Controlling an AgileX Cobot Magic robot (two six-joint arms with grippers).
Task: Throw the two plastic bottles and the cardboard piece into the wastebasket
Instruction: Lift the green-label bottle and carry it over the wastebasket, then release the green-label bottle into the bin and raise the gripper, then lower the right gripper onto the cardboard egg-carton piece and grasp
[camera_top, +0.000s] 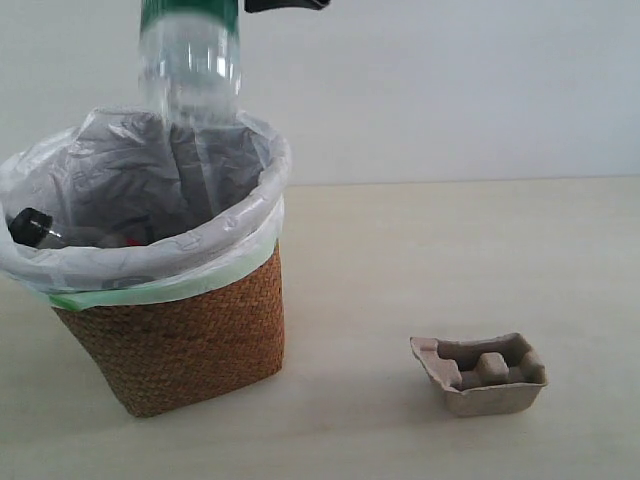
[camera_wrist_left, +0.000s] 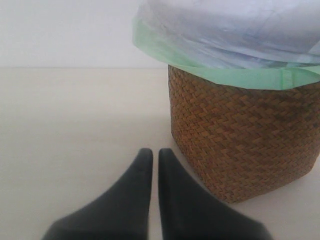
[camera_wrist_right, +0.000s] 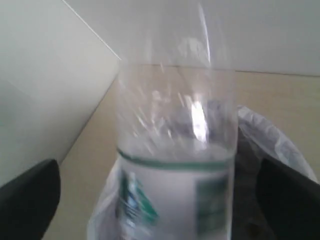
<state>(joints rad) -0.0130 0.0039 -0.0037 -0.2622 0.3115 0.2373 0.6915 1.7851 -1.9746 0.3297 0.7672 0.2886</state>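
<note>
The green-labelled clear bottle (camera_top: 190, 60) hangs bottom-down just above the wastebasket (camera_top: 180, 340), its outline blurred. In the right wrist view this bottle (camera_wrist_right: 175, 165) sits between the two dark fingers of my right gripper (camera_wrist_right: 159, 192), which stand wide apart and clear of its sides; the gripper is open. The black-capped bottle (camera_top: 30, 225) lies inside the bag-lined basket at its left. On the table to the right sits the cardboard piece (camera_top: 480, 375). My left gripper (camera_wrist_left: 151, 155) is shut and empty, low over the table beside the wicker wall (camera_wrist_left: 240, 140).
The pale table (camera_top: 450, 250) runs to a white wall behind. A dark part of the right arm (camera_top: 285, 4) shows at the top edge of the exterior view, above the basket's rim (camera_top: 240, 215).
</note>
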